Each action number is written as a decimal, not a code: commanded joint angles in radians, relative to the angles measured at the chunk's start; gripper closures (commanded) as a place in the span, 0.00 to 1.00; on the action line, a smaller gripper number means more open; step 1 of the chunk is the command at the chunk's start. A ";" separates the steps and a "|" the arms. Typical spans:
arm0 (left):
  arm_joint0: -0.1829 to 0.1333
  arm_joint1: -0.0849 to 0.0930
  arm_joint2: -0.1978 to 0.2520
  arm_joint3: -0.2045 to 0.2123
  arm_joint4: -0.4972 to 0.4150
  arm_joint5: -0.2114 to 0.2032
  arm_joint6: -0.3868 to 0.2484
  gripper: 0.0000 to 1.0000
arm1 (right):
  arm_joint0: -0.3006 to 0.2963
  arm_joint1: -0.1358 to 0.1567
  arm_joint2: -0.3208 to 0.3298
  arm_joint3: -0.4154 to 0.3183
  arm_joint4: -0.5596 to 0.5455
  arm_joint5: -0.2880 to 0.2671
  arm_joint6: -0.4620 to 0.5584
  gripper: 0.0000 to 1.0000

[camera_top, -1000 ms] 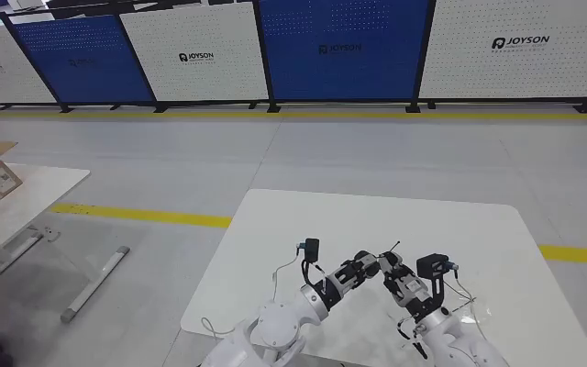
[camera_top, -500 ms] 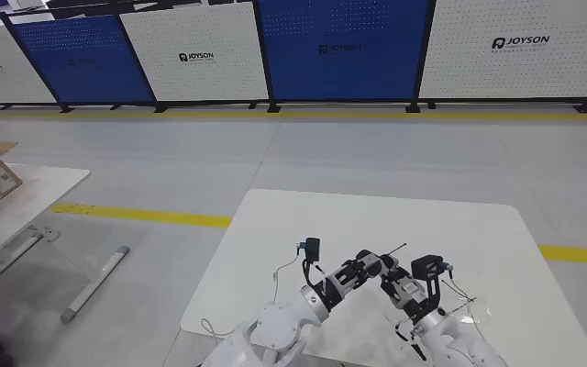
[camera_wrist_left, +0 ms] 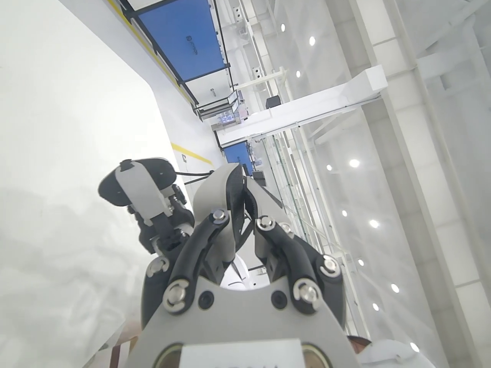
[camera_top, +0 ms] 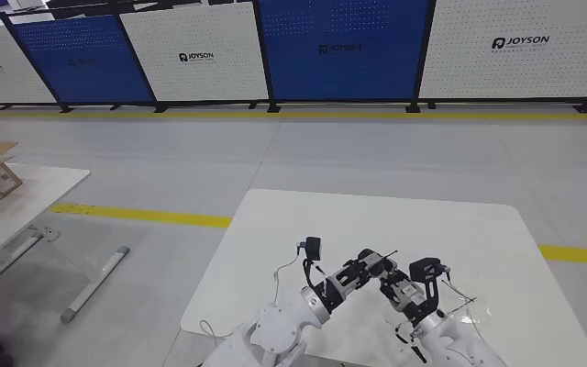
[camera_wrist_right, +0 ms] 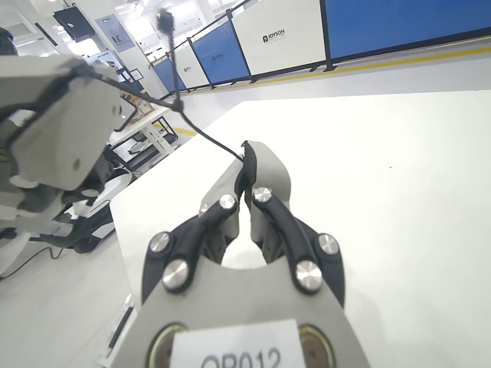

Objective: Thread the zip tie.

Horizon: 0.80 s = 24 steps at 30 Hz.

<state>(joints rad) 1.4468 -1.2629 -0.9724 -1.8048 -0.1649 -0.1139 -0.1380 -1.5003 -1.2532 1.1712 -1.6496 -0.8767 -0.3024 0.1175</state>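
Over the front part of the white table (camera_top: 367, 216) the two grippers meet tip to tip. My right gripper (camera_wrist_right: 245, 156) is shut on one end of the thin black zip tie (camera_wrist_right: 203, 133). From there the tie runs across to the left gripper's fingers, and a strand rises to a small black block end (camera_wrist_right: 165, 20). My left gripper (camera_wrist_left: 242, 179) has its fingers pressed together, with a thin dark strip between them. In the top view, the left gripper (camera_top: 374, 264) sits just beside the right gripper (camera_top: 389, 275), and the tie (camera_top: 391, 254) sticks out above them.
The table's left edge (camera_wrist_right: 115, 208) lies well away from the grippers. Thin cables (camera_top: 463, 298) trail by the right arm. A second table (camera_top: 27, 193) stands far left, and blue and white fence panels (camera_top: 339, 50) line the back.
The right arm has barely moved, staying next to the left gripper. The tie's free end has tilted lower.
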 commanded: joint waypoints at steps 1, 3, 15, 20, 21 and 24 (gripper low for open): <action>0.002 0.000 0.001 -0.008 0.005 -0.003 0.000 1.00 | 0.001 0.000 -0.002 0.005 0.000 -0.002 -0.002 1.00; 0.004 0.000 0.003 -0.015 0.010 -0.005 0.000 1.00 | 0.003 0.000 -0.003 0.010 0.002 -0.003 -0.005 1.00; 0.013 0.001 -0.001 -0.034 0.013 -0.019 -0.001 1.00 | 0.015 -0.002 -0.016 0.028 -0.001 -0.004 -0.007 1.00; 0.007 -0.001 -0.010 -0.016 0.003 0.025 0.033 1.00 | 0.018 -0.004 -0.012 0.026 0.034 -0.006 -0.024 0.00; 0.002 -0.002 -0.013 -0.009 -0.004 0.030 0.038 1.00 | 0.016 -0.004 -0.006 0.021 0.040 -0.005 -0.028 0.00; -0.005 -0.004 -0.027 0.018 -0.036 0.032 0.052 1.00 | -0.001 0.000 0.027 0.000 0.066 -0.008 -0.059 0.00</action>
<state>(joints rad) 1.4434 -1.2663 -0.9937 -1.7961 -0.1891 -0.0796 -0.0890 -1.4940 -1.2547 1.1850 -1.6429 -0.8204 -0.3082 0.0708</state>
